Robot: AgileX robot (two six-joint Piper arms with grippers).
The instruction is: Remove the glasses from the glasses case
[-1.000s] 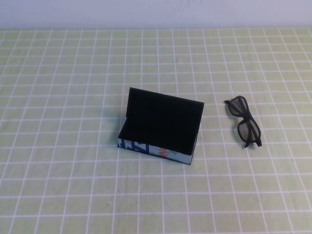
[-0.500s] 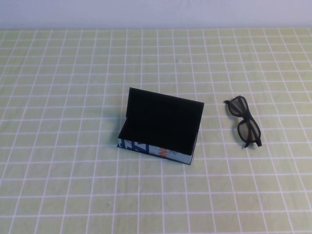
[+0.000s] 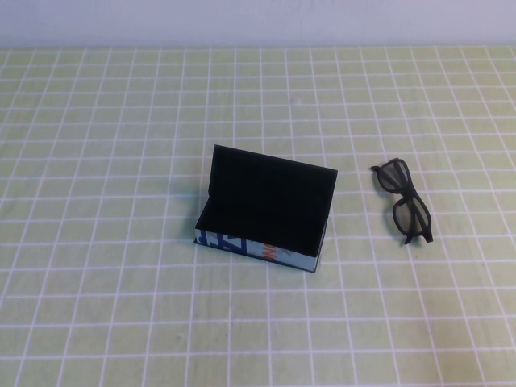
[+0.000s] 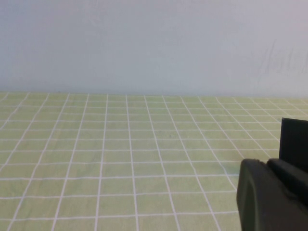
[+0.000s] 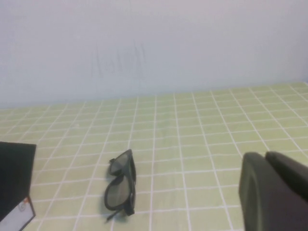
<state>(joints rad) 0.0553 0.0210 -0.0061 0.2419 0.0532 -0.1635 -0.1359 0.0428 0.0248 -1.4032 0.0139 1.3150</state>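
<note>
The glasses case (image 3: 264, 211) stands open in the middle of the table, lid upright, black lining showing, printed front side toward me. Nothing shows inside it. The glasses (image 3: 405, 201) lie folded on the cloth to its right, apart from it. Neither arm shows in the high view. My left gripper (image 4: 267, 163) is shut and empty, well above the cloth left of the case, whose lid edge (image 4: 294, 144) shows behind it. My right gripper (image 5: 264, 156) is shut and empty, to the right of the glasses (image 5: 120, 187); the case's corner (image 5: 14, 178) shows to their left.
A green cloth with a white grid (image 3: 121, 306) covers the table. A pale wall (image 3: 258, 20) runs along the far edge.
</note>
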